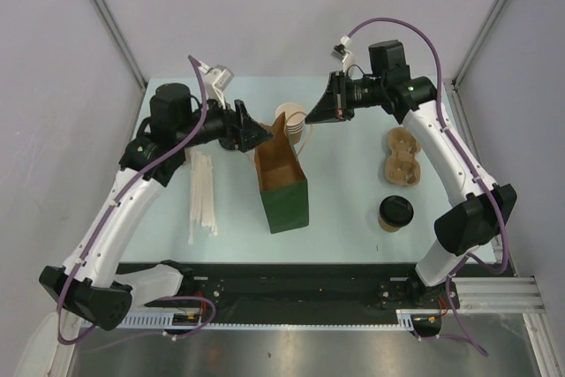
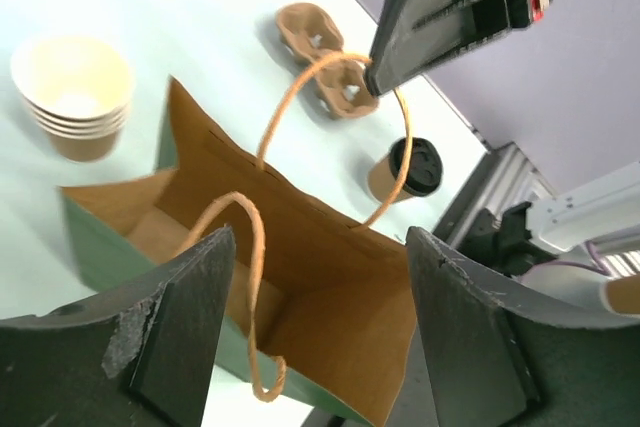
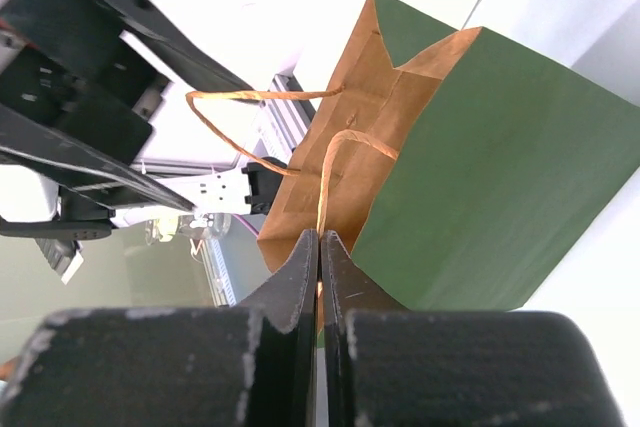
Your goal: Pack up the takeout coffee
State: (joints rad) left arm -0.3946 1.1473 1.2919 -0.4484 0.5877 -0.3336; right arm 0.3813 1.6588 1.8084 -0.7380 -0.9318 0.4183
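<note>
While the right gripper (image 3: 320,239) pinches the brown cord handle (image 3: 322,192) of the green paper bag (image 1: 288,202), the left gripper (image 2: 320,242) gapes; the black-lidded tan paper cup (image 1: 396,214) stands apart.

The green bag (image 1: 287,205) hides part of the nested cup stack (image 1: 292,117) behind it.

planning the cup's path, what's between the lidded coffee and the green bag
Only bare table between the coffee cup and green bag, seen in the top view.
</note>
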